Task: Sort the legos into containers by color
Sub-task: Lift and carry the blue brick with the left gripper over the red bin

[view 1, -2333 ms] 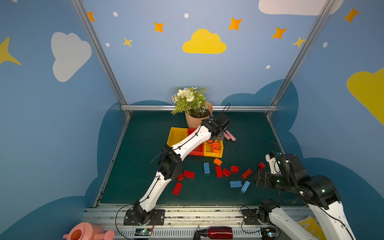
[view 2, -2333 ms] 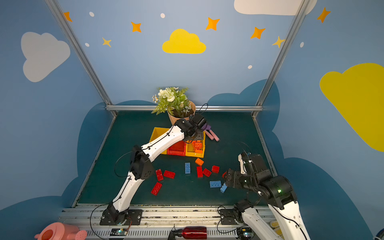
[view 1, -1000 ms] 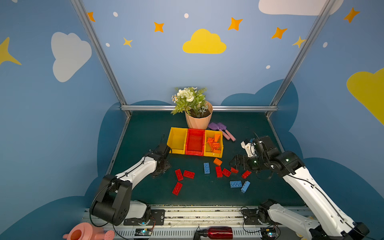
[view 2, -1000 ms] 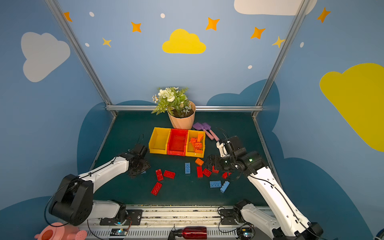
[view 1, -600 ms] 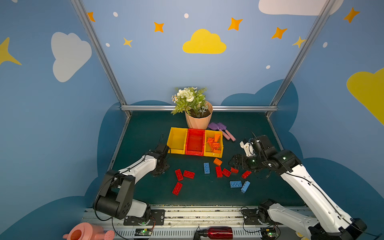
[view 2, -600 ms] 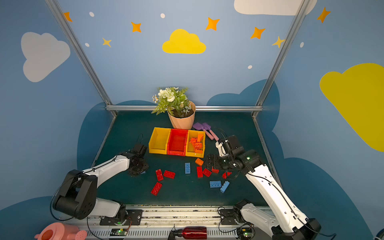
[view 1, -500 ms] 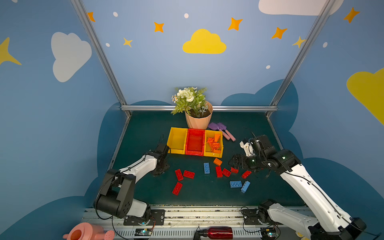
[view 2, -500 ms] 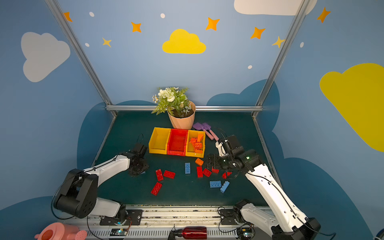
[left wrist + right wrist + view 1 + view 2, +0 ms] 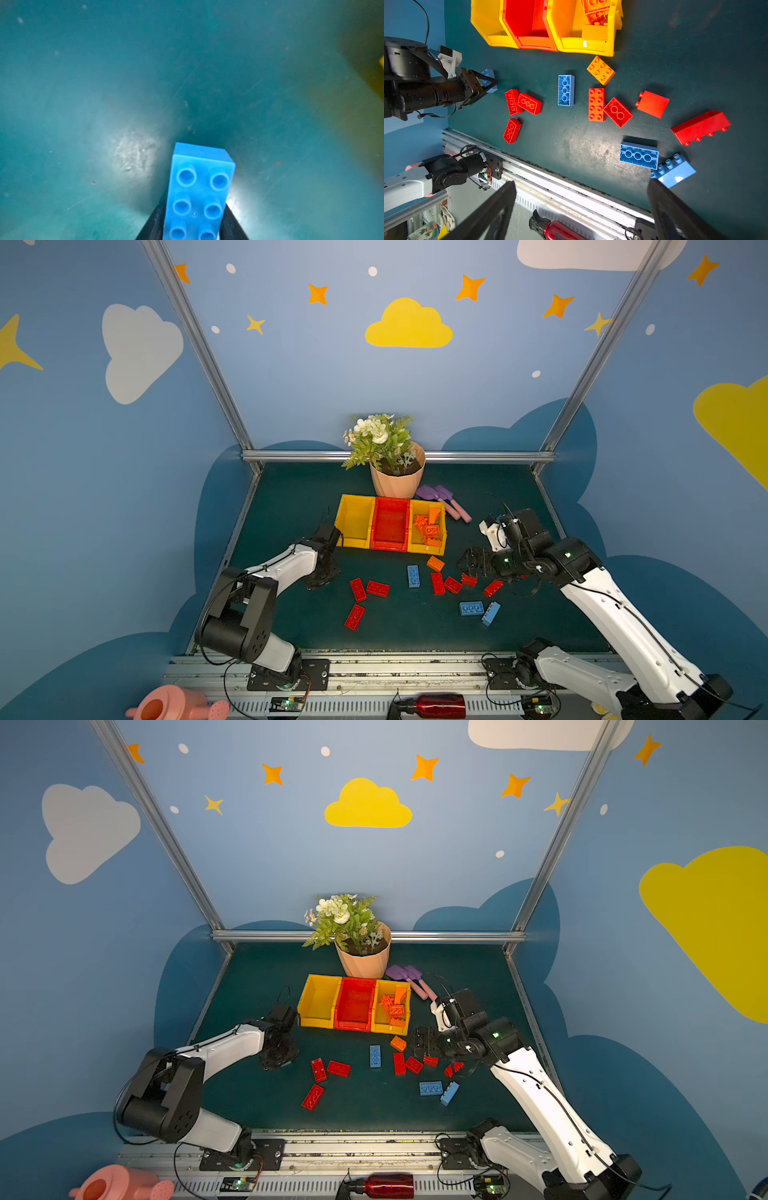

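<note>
My left gripper point(image 9: 193, 209) is shut on a light blue lego point(image 9: 199, 187) low over the mat, left of the containers; the right wrist view shows that gripper point(image 9: 488, 83) gripping the same brick point(image 9: 488, 73). In both top views this gripper point(image 9: 322, 578) hides the brick. My right gripper point(image 9: 471, 566) hangs open and empty over scattered legos: red point(image 9: 357, 590), blue point(image 9: 413, 576) and orange point(image 9: 435, 563). Three containers stand side by side: a yellow one point(image 9: 353, 518), a red one point(image 9: 390, 522), and a yellow one point(image 9: 426, 549) holding orange legos point(image 9: 430, 526).
A peach flower pot point(image 9: 397, 481) and purple-pink shovels point(image 9: 444, 499) stand behind the containers. Two blue bricks point(image 9: 471, 608) lie near the front right. A metal rail point(image 9: 374, 668), a red bottle point(image 9: 432, 705) and a pink watering can point(image 9: 174, 707) line the front edge.
My left arm came back from over the containers to the mat at the left, and its jaws closed on the blue lego. The right arm reached out over the loose legos and stays open.
</note>
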`<control>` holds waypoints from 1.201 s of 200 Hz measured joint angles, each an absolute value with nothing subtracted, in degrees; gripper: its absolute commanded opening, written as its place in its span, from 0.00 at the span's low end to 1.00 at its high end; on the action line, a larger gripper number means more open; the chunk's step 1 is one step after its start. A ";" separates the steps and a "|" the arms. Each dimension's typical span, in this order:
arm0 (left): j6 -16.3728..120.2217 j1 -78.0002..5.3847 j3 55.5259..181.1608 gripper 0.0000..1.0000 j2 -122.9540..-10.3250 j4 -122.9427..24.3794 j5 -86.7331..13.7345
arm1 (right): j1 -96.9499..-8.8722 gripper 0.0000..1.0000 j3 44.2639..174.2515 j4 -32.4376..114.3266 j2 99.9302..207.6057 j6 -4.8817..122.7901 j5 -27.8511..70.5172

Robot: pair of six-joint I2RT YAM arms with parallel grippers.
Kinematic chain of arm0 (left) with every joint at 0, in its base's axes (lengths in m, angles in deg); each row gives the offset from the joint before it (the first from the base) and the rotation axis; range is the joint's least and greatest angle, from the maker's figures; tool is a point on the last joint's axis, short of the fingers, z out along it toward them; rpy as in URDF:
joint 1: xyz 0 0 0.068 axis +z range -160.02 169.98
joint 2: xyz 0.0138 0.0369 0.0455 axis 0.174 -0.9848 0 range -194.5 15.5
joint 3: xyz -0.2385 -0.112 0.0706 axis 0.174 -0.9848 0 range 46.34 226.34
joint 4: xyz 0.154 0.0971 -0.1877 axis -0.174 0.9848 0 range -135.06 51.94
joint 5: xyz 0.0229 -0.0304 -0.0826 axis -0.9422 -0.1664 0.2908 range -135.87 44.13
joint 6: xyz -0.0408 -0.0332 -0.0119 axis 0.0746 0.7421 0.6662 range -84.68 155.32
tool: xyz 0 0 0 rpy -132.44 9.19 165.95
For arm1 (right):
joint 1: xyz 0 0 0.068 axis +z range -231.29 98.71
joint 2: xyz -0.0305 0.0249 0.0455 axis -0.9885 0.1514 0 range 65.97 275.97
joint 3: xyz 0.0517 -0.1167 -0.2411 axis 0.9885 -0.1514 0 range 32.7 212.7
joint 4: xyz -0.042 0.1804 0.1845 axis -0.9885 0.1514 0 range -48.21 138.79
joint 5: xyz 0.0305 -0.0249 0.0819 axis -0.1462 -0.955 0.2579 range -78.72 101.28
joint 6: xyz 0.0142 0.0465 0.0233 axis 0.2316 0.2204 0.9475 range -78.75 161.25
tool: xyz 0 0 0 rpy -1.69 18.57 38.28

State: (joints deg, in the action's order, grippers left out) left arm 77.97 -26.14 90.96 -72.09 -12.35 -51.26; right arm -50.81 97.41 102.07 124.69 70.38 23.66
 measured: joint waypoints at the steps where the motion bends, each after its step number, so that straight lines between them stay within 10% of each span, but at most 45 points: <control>1: 77.99 -26.14 91.09 0.36 -72.22 -12.35 -51.26 | -50.81 0.97 97.41 102.07 124.64 70.38 23.64; 240: 75.09 -36.98 119.44 0.28 -69.97 0.89 -52.88 | -51.23 0.96 95.03 102.48 122.13 70.34 21.76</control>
State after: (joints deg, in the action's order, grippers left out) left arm 75.09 -36.98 119.44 -69.97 0.89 -52.88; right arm -51.23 95.03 102.48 122.13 70.34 21.76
